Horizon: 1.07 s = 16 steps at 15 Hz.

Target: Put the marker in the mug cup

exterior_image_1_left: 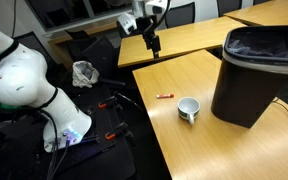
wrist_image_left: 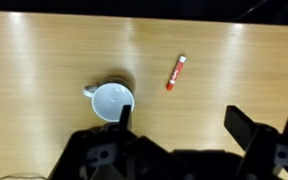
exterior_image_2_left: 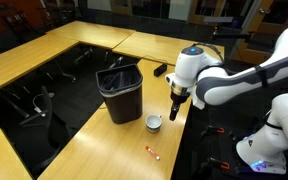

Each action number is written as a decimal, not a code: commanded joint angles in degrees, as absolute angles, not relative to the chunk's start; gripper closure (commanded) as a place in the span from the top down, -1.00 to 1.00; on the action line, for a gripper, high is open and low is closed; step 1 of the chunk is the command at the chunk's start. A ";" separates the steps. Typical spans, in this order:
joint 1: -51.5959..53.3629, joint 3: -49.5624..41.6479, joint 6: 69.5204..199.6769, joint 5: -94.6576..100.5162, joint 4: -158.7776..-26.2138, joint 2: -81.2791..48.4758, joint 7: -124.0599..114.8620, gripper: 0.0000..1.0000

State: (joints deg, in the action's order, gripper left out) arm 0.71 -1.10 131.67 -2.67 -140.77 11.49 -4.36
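Observation:
The marker [wrist_image_left: 175,73], a small thin red stick, lies flat on the wooden table; it also shows in both exterior views [exterior_image_1_left: 164,94] [exterior_image_2_left: 150,151]. The mug cup [wrist_image_left: 111,102], small, round and white, stands upright beside it, a short gap apart, and shows in both exterior views [exterior_image_1_left: 188,108] [exterior_image_2_left: 154,123]. My gripper [wrist_image_left: 181,125] hangs open and empty high above the table, over both things. In the exterior views the gripper [exterior_image_1_left: 154,44] [exterior_image_2_left: 175,108] is well above the tabletop.
A big black trash bin [exterior_image_1_left: 252,75] [exterior_image_2_left: 120,91] stands on the table close to the mug. The table edge [exterior_image_1_left: 149,115] runs near the marker. Red-handled tools [exterior_image_1_left: 114,133] are fixed to the dark robot stand beside the table.

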 commanded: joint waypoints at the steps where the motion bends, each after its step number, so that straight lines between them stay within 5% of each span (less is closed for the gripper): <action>1: 0.42 1.30 143.68 -2.29 -142.51 2.17 -13.36 1.00; 6: 4.46 0.24 156.70 2.37 -137.72 -18.11 -24.36 1.00; 16: 9.82 -1.87 155.96 -6.91 -118.06 -42.96 -26.68 1.00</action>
